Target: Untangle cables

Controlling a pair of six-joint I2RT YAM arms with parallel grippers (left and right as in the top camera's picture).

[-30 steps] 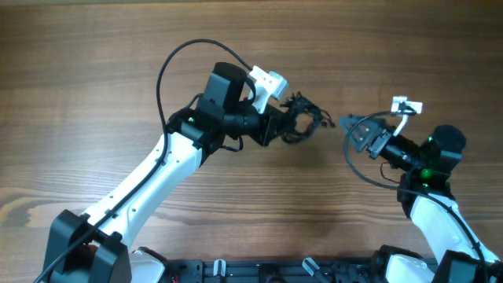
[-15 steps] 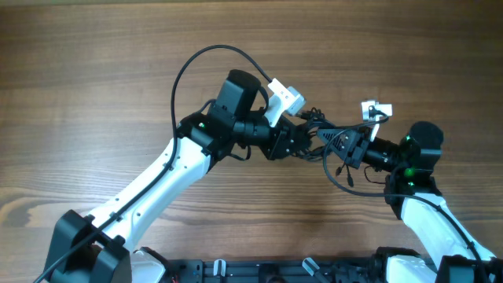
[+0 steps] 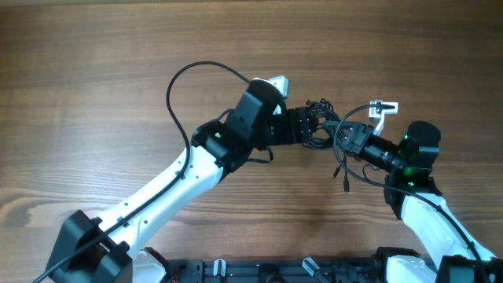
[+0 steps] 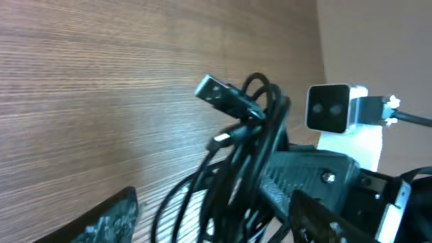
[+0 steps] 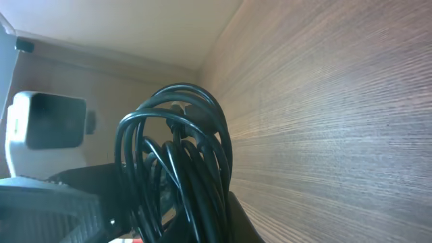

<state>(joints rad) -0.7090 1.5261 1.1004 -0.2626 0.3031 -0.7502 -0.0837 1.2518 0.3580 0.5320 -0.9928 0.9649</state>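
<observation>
Handover: right end effector (image 3: 348, 140) had clamped narrow onto the bunched knot of thin black cables (image 3: 318, 123). Left end effector (image 3: 302, 130), just beside it, had spread wide and let go. Knot hung from right end effector above brown wooden surface (image 3: 118, 63), loose strand (image 3: 344, 177) dangling below, so pulling apart looked possible.

Lab bench: wooden table (image 3: 78, 47), robot arms (image 3: 181, 173)

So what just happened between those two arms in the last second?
The right gripper moved left across the gap and shut on the tangled cables. The left gripper, which was holding them, has opened its jaws and let go. The cables stay bunched in one knot between the two grippers.
</observation>
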